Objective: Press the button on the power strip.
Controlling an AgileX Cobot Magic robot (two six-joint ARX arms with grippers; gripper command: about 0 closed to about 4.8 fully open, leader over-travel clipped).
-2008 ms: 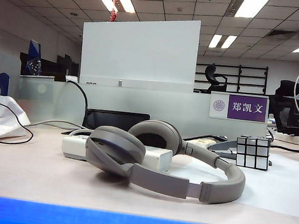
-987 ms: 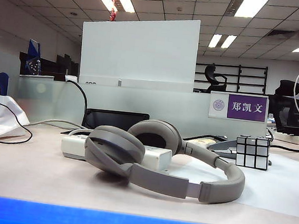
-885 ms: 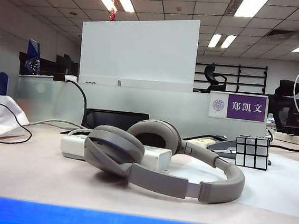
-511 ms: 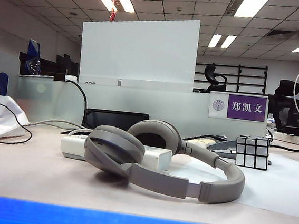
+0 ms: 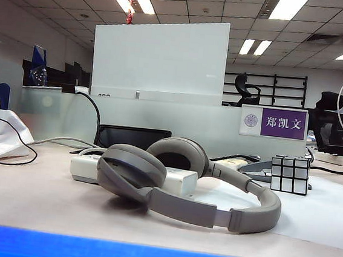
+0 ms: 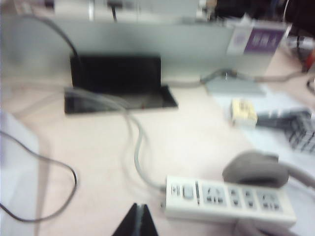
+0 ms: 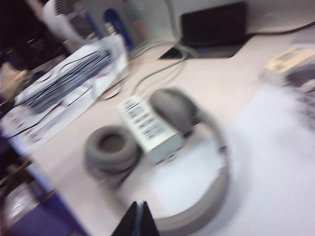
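The long off-white plastic power strip (image 5: 132, 174) lay on the pale table (image 5: 43, 198), mostly hidden in the exterior view behind the grey over-ear headphones (image 5: 190, 182). Its small grey button (image 6: 188, 191) was near the cable end. The left gripper (image 6: 139, 220) and the right gripper (image 7: 139, 218), cut off and blurred, hovered with fingers pressed together.

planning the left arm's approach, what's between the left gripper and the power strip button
In the left wrist view, only bare tabletop separates the shut left gripper from the power strip; its button sits at the cable end.
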